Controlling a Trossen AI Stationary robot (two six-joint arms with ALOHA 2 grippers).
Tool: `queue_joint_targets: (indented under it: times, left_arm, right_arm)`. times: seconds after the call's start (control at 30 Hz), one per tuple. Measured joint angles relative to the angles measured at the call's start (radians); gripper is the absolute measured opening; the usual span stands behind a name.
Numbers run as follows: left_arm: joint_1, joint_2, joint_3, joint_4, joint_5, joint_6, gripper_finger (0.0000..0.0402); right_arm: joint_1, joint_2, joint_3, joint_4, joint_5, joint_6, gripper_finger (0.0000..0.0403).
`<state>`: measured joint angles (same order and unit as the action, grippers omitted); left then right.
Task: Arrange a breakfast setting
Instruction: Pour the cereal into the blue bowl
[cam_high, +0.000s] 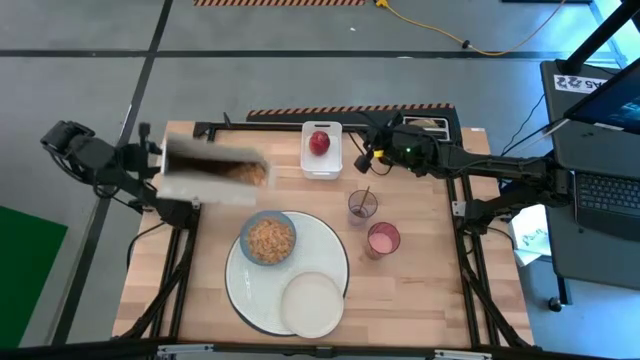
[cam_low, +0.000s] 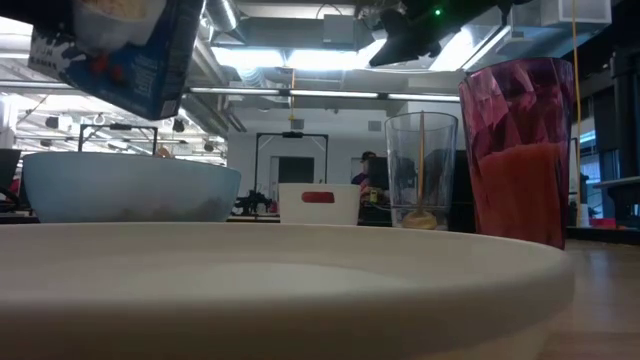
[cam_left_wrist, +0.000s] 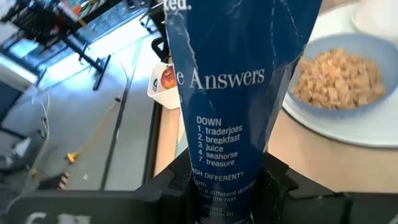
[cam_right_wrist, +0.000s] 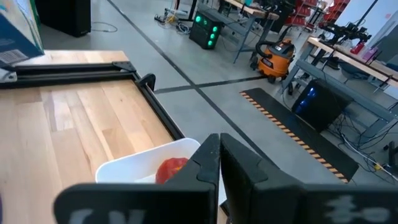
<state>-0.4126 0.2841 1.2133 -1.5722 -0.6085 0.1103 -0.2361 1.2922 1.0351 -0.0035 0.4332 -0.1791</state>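
Observation:
A blue cereal box (cam_high: 210, 170) hangs in the air over the table's far left part, with my left gripper (cam_left_wrist: 230, 193) shut on it. Its open end (cam_high: 250, 173) shows cereal and points up. The bowl holds cereal and sits on the big white plate (cam_high: 330, 262), beside the small cream plate (cam_high: 312, 305). A red apple (cam_high: 319, 142) lies in the white tray (cam_high: 322, 168). My right gripper (cam_right_wrist: 217, 142) hovers shut just right of the tray, touching nothing. My left gripper pinches the cereal box between its two fingers (cam_left_wrist: 180, 186) near the closed end (cam_left_wrist: 227, 174), one finger on each side of the printed face. It comes from the table's left side. The box reaches out past the fingers, tilted and lifted clear of the table.
A clear cup (cam_high: 362, 207) with a wooden spoon in it and a pink cup (cam_high: 383, 240) of red drink stand right of the big plate. Bare wood lies at the table's near right and near left.

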Motion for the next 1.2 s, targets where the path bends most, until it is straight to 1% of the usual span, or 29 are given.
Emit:
queue_joint_targets:
  times: [0.17, 0.4, 0.6, 0.77, 0.93, 1.0, 1.1, 1.2]
  left_arm:
    - [0.0, -0.013, 0.0, 0.001, -0.005, -0.073, 0.0094]
    - [-0.001, -0.015, 0.0, 0.001, 0.032, -0.082, 0.0094]
    - [-0.001, -0.071, -0.001, 0.024, 0.01, -0.183, 0.0094]
    - [-0.003, -0.122, -0.001, 0.151, -0.055, -0.207, 0.0094]
    - [-0.042, -0.128, -0.007, 0.199, -0.117, -0.205, 0.0094]
    - [-0.073, -0.128, -0.023, 0.228, -0.143, -0.207, 0.0094]
    - [-0.132, -0.128, -0.062, 0.295, -0.188, -0.222, 0.0094]
    - [-0.195, -0.128, -0.104, 0.354, -0.242, -0.258, 0.0094]
  right_arm:
    - [0.0, 0.0, 0.0, 0.013, 0.0, 0.0, 0.0014]
    - [0.0, 0.004, 0.0, 0.013, 0.021, 0.0, 0.0014]
    - [0.0, 0.004, 0.0, 0.057, 0.018, -0.001, 0.0014]
    - [0.0, 0.009, 0.0, 0.217, -0.046, -0.001, 0.0014]
    - [-0.002, 0.061, 0.0, 0.55, -0.212, -0.009, 0.0014]
    - [-0.002, 0.094, 0.013, 0.636, -0.25, -0.008, 0.0014]
    - [0.0, 0.154, 0.095, 0.629, -0.313, -0.011, 0.0014]
    - [0.0, 0.237, 0.239, 0.588, -0.401, -0.062, 0.0014]
